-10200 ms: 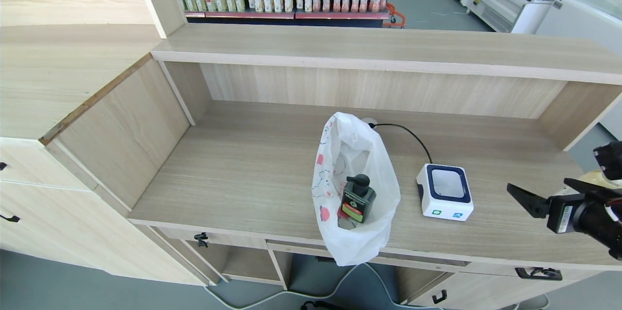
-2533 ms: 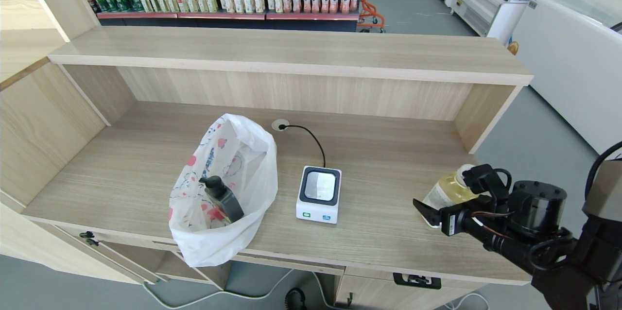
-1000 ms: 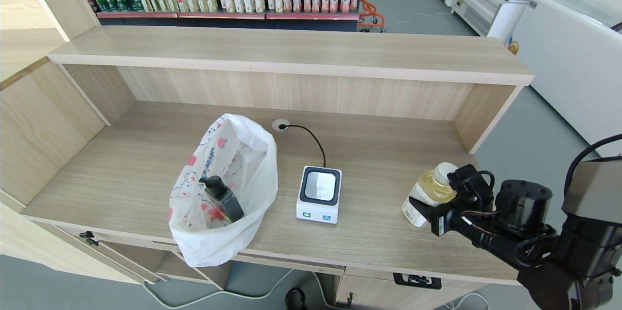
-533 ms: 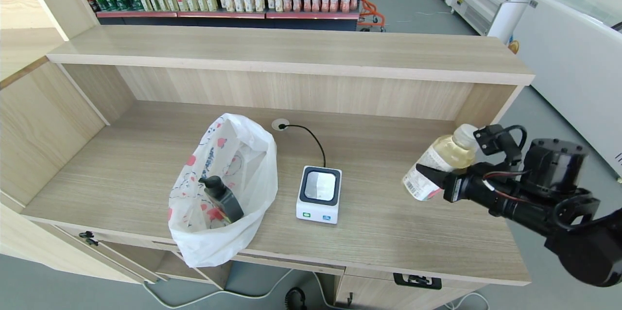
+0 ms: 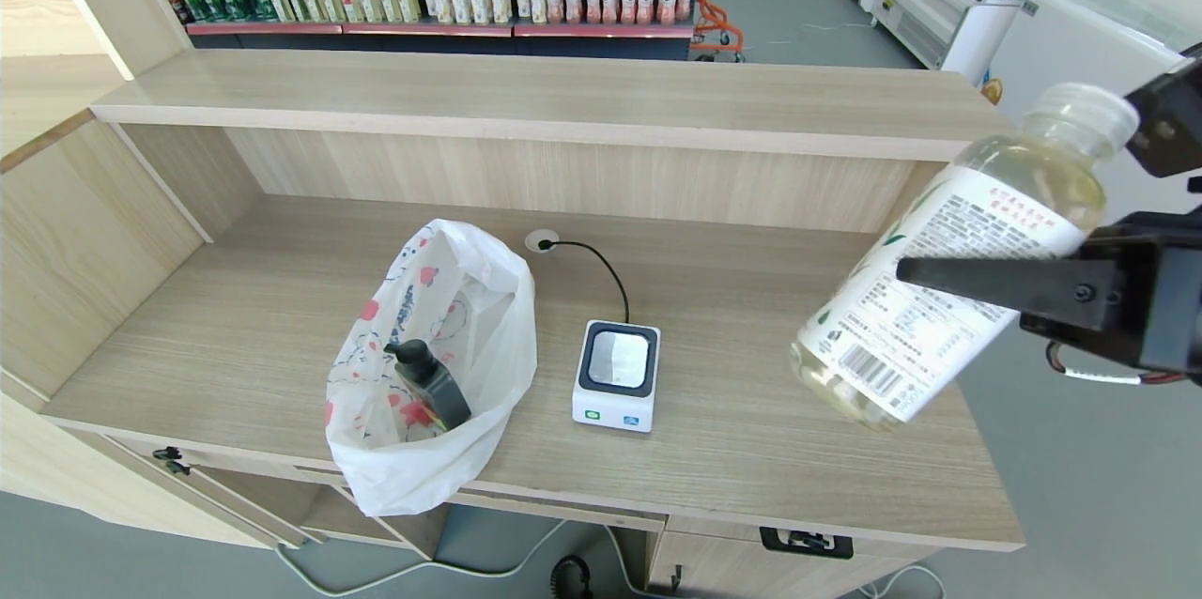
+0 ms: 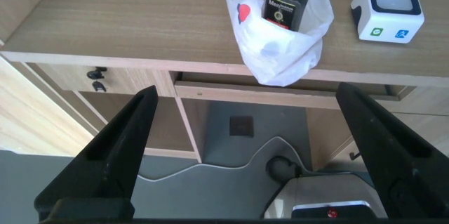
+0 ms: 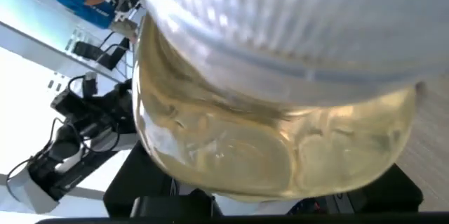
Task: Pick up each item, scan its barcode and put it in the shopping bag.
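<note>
Clamping bottle (image 5: 986,214) in right gripper (image 5: 939,253); barcode (image 5: 869,369) faces head view, cap (image 7: 280,13) wrist view.

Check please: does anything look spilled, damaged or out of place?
Nothing is spilled or damaged. The bag hangs partly over the counter front edge, with a pump bottle leaning inside. The drink bottle is tilted only because the right gripper holds it so.

Scanner (image 5: 615,374) between bottle (image 5: 944,261) and bag (image 5: 493,336)
</note>
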Tool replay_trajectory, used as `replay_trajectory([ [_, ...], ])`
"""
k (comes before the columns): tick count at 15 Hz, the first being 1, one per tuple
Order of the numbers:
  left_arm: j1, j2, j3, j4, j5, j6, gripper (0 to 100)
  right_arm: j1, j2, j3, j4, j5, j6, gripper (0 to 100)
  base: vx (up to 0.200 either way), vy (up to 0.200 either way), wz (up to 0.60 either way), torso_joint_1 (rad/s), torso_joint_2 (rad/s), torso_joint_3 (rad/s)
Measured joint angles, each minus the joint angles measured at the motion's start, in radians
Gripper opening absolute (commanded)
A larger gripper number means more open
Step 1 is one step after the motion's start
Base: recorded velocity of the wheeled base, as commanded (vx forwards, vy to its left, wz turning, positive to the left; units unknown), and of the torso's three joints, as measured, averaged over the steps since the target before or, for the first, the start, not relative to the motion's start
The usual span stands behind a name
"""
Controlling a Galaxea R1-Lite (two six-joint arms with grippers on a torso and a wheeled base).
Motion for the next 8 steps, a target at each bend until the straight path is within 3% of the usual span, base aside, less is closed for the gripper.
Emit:
replay_trajectory([
  [4, 0.0, 0.0, 0.0, 0.0, 0.0, 0.0, 100, 0.177, -0.103, -0.07, 0.129, 0.01, 0.019, 0, 0.0, 0.0, 0.0, 0.0, 0.0, 0.0],
  [8, 0.0, 0.0, 0.0, 0.0, 0.0, 0.0, 100, 0.256, -0.142, -0.184, 0.337, 0.01, 0.019, 0, 0.0, 0.0, 0.0, 0.0, 0.0, 0.0],
])
